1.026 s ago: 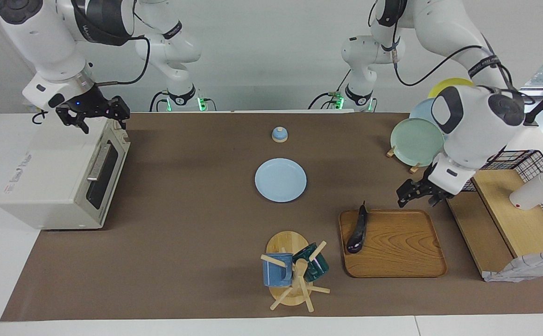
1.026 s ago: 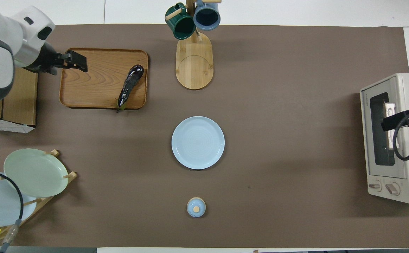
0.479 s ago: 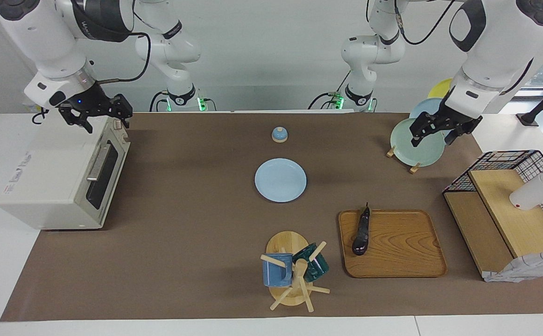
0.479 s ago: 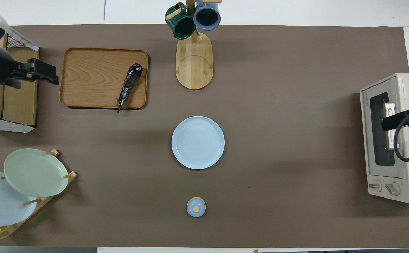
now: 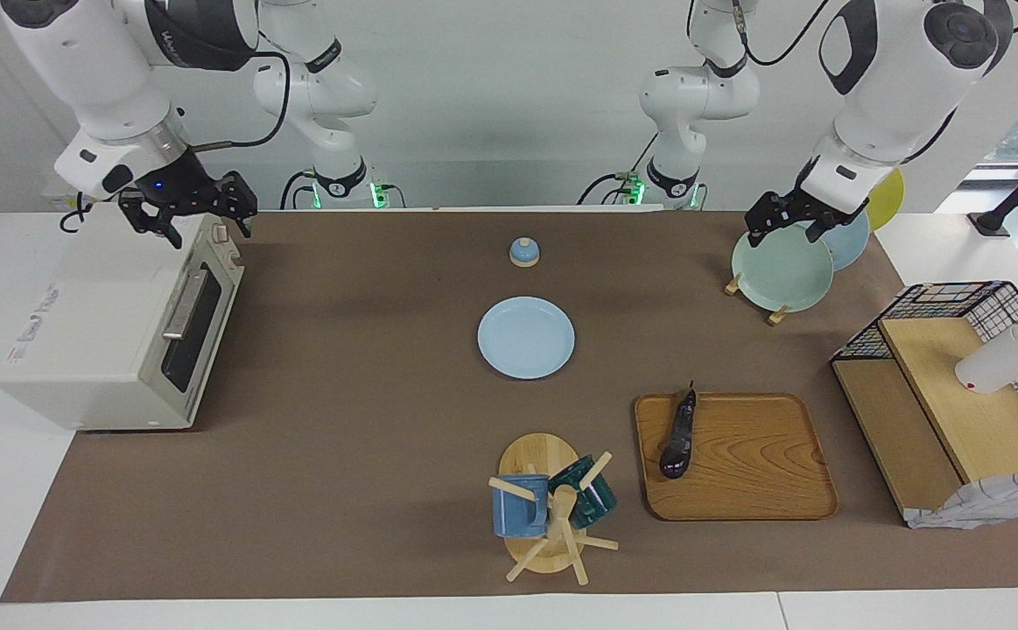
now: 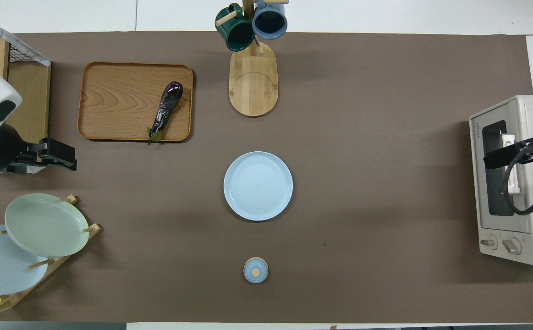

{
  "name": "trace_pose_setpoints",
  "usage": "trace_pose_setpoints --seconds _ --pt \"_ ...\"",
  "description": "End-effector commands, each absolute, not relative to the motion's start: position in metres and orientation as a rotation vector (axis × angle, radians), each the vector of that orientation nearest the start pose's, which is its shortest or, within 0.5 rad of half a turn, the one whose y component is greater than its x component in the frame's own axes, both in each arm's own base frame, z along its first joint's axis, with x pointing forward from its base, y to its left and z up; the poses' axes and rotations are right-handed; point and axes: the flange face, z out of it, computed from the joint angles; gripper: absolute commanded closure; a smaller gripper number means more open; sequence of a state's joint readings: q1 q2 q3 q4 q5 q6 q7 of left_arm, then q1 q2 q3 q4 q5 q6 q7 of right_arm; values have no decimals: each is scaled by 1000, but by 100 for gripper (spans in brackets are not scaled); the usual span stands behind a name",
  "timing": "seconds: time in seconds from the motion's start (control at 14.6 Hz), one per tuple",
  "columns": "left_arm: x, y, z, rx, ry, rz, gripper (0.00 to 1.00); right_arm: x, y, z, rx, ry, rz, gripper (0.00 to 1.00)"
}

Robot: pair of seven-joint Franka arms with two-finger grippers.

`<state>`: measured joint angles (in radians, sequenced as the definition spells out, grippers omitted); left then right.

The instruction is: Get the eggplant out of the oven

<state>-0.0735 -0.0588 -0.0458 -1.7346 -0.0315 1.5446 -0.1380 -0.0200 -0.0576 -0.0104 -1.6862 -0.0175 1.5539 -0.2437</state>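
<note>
The dark purple eggplant lies on the wooden tray, along the edge toward the table's middle, with nothing holding it. The off-white oven stands at the right arm's end of the table with its door shut. My right gripper hovers open and empty over the oven's top front edge. My left gripper is open and empty, raised over the gap between the plate rack and the tray.
A light blue plate lies mid-table, with a small blue lid nearer the robots. A mug tree stands beside the tray. A plate rack and a wire-and-wood shelf are at the left arm's end.
My left gripper has risen from beside the tray and drawn back toward the plate rack. The eggplant stays on the tray. My right gripper has shifted slightly over the oven.
</note>
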Motion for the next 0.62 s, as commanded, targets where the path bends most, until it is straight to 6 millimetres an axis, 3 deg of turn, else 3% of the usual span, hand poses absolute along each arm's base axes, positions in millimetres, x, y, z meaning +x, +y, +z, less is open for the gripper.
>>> trace_pose_setpoints --seconds 0.0,0.14,0.55 --pt "521 -67 596 -3146 -50 143 0 530 -13 605 -3123 -322 112 0" --pt "526 -69 616 -3156 -48 176 0 531 -17 606 -3126 -311 103 0" --pt "525 -67 620 -3156 -45 183 0 531 -20 610 -3131 -299 103 0"
